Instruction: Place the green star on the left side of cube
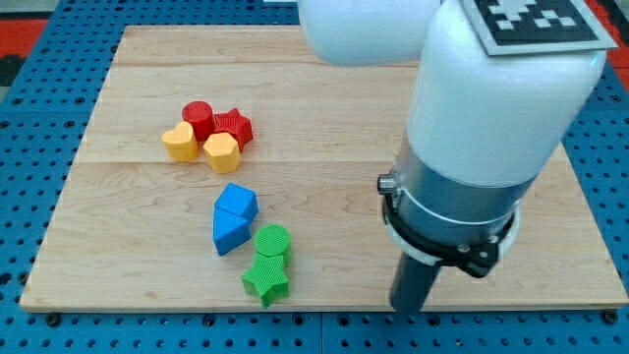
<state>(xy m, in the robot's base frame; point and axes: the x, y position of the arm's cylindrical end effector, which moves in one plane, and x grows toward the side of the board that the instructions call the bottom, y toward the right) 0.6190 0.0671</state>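
The green star (266,280) lies near the board's bottom edge, left of centre. A green cylinder (271,242) touches it from above. Two blue angular blocks sit just up and left of the greens and touch each other: the upper one (237,202) and the lower one (228,233). One looks like a cube, but I cannot tell which. My tip (406,309) is at the end of the dark rod, near the bottom edge. It is well to the right of the green star and touches no block.
A cluster sits at the upper left: a red cylinder (198,118), a red star (234,125), a yellow heart (179,142) and a yellow hexagon (222,151). The wooden board (118,256) lies on a blue pegboard. The arm's white and grey body (491,128) hides the right side.
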